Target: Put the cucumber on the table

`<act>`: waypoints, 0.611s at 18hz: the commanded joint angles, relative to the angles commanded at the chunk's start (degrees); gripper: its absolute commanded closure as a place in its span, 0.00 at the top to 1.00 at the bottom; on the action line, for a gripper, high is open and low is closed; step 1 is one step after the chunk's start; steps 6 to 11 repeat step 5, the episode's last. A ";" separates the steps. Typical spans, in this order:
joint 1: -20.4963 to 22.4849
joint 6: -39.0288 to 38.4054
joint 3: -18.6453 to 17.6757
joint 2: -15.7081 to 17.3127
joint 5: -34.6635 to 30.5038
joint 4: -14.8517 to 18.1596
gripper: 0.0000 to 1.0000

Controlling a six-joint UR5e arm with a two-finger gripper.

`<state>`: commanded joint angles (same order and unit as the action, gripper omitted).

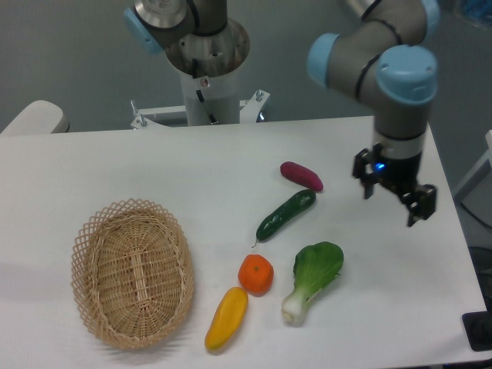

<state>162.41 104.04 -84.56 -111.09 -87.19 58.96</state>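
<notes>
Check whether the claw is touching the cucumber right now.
Apart. The fixed camera shows the claw off to the right of the cucumber, with bare white table between them; the cucumber lies free on the tabletop.

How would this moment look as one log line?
cucumber: lying on table | claw: open, empty, clear of it | basket: empty

One cucumber point(285, 215), one basket point(132, 274)

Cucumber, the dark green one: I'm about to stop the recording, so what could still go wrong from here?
The slim dark green cucumber lies on the white table, its upper end very near the magenta sweet potato; being rounded, it might roll. The gripper, jaws open and empty, hangs to its right; swinging back low could nudge it.
</notes>
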 joint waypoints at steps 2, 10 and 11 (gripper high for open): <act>1.67 4.48 0.36 0.09 0.70 1.50 1.00; 2.47 6.44 0.18 0.35 0.79 1.77 1.00; 2.47 6.44 0.18 0.35 0.79 1.77 1.00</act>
